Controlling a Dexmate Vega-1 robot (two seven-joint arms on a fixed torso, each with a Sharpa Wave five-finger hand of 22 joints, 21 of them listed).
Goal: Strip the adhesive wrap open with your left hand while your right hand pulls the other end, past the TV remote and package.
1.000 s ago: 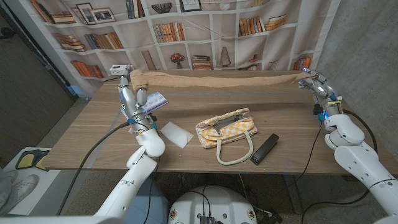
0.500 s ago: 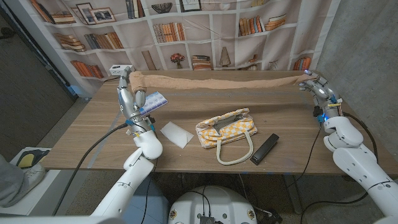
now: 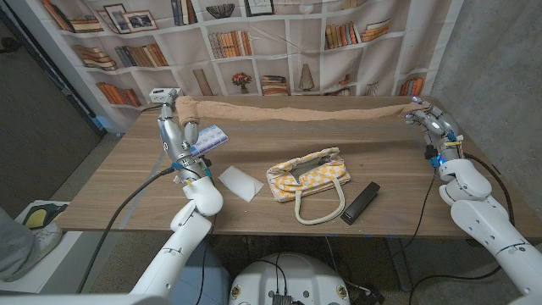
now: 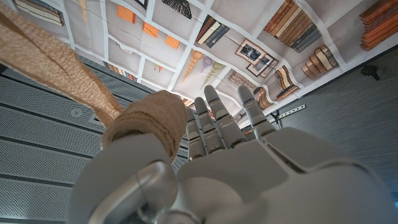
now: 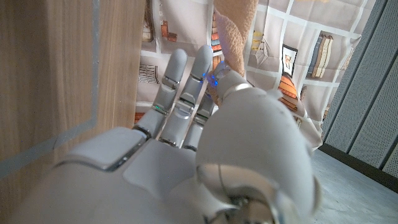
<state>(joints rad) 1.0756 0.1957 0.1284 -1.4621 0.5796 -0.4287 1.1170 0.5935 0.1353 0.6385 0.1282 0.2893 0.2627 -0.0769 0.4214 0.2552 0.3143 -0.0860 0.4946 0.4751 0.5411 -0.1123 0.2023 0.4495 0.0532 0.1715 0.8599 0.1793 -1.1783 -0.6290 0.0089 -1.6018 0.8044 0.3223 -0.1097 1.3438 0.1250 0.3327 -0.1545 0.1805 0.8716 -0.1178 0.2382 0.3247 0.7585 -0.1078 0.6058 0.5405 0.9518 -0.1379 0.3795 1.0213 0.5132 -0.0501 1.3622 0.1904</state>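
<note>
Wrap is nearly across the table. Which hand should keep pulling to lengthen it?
Right, probably. The right hand pinches the wrap's free end near the table's far right corner with open space beyond. The left hand holds the roll, so it better stays as anchor.

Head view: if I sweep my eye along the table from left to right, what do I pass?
Left hand holding the wrap roll, small blue-and-white package, flat white packet, yellow checked bag, black TV remote, right hand pinching the wrap's other end.
</note>
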